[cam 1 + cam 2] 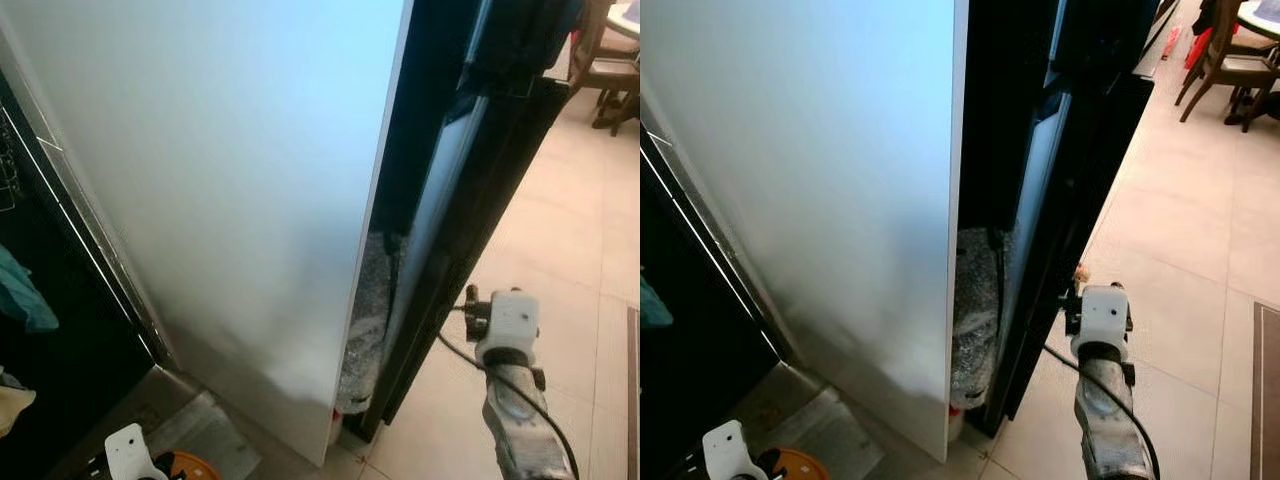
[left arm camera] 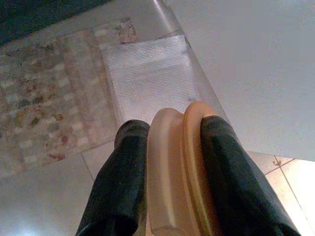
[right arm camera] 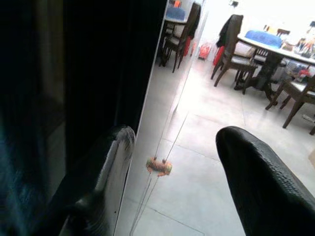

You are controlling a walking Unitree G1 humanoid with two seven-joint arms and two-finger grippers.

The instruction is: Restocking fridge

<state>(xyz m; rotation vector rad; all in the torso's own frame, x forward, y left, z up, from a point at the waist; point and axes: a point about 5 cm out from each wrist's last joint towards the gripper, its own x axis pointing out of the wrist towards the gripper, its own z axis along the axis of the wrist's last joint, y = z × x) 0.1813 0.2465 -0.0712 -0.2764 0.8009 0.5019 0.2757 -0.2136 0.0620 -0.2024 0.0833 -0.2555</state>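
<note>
Head views are being lit coolly from above; the white fridge side panel (image 1: 220, 200) is being washed bluish at the top and shaded grey low down. The gap beside it is being left near black. Tiled floor (image 1: 1200, 230) is being brightly lit, with soft glare. Mild softness is being shown throughout. In the right wrist view, the far dining table (image 3: 275, 44) is being overexposed; the near fingers (image 3: 266, 182) are being blurred.
</note>
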